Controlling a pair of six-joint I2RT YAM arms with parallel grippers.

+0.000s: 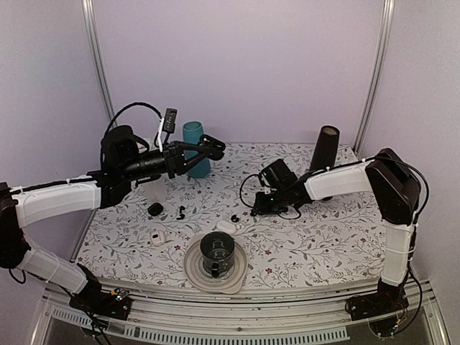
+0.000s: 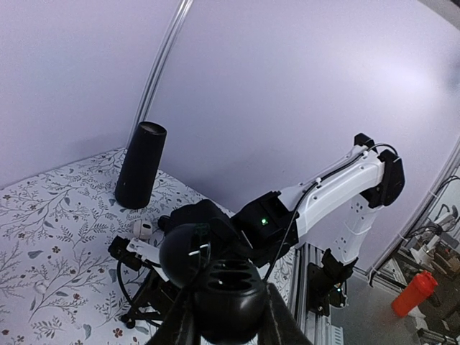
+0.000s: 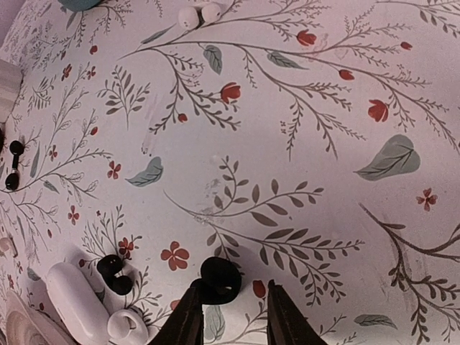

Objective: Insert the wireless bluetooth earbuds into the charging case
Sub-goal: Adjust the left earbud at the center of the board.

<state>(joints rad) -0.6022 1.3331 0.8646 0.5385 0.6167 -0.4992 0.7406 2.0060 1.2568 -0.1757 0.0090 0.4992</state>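
My left gripper (image 1: pixel 208 148) is raised above the back left of the table and is shut on the open black charging case (image 2: pixel 231 291), whose lid (image 2: pixel 183 251) stands up with empty slots showing. My right gripper (image 1: pixel 254 209) is low over the table, jaws open. In the right wrist view a hook-shaped black earbud (image 3: pixel 220 279) lies on the cloth between my right gripper's fingertips (image 3: pixel 233 320), close against the left finger (image 3: pixel 188 316). A second earbud (image 3: pixel 115 274) lies beside a white case (image 3: pixel 74 302). A third earbud (image 1: pixel 181 213) lies further left.
A teal cylinder (image 1: pixel 194 148) stands behind the left gripper and a black cylinder (image 1: pixel 325 147) at the back right. A plate (image 1: pixel 192 267) with a black cup (image 1: pixel 216 253) sits at the front. A black oval pod (image 1: pixel 155 209) and a small white piece (image 1: pixel 157 237) lie at the left.
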